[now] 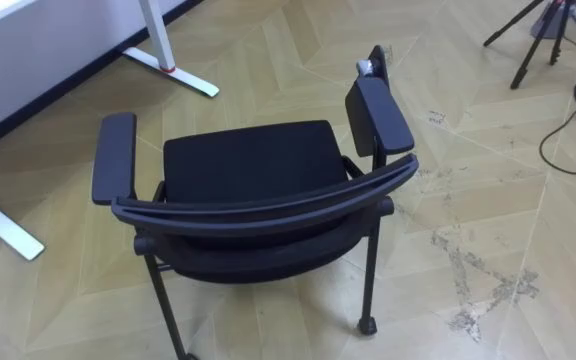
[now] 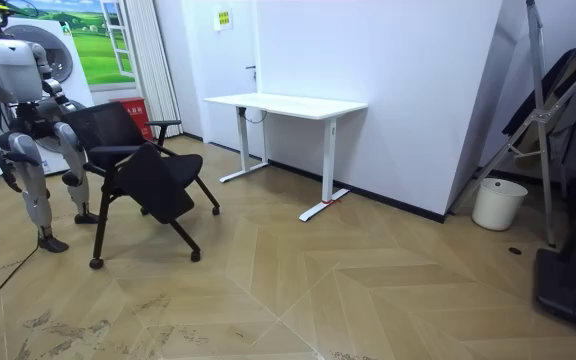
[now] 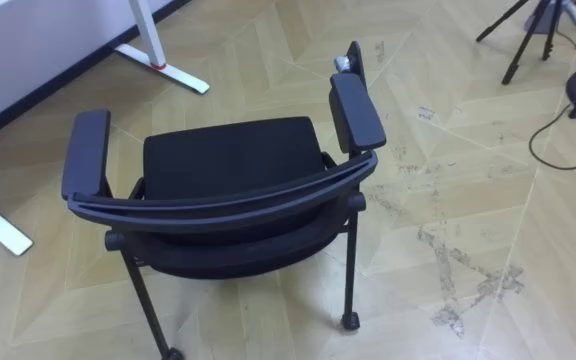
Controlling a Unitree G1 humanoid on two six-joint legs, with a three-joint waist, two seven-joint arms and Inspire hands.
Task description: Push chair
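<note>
A black chair (image 1: pixel 248 160) with padded armrests and castors stands right below me, its curved backrest (image 1: pixel 268 205) nearest and its seat facing a white desk. In the room view the chair (image 2: pixel 138 165) is at the left, and I stand close behind its back. My arms hang low behind the backrest there, too small to read the hands. Nothing rests on the backrest or armrests (image 3: pixel 86 155).
The white desk (image 2: pixel 288 103) stands against the wall, its foot (image 1: pixel 173 75) ahead of the chair and another foot (image 1: pixel 8 235) at the left. A tripod (image 1: pixel 533 40) and cable (image 1: pixel 568 150) lie far right. A white bucket (image 2: pixel 498 203) stands by the wall.
</note>
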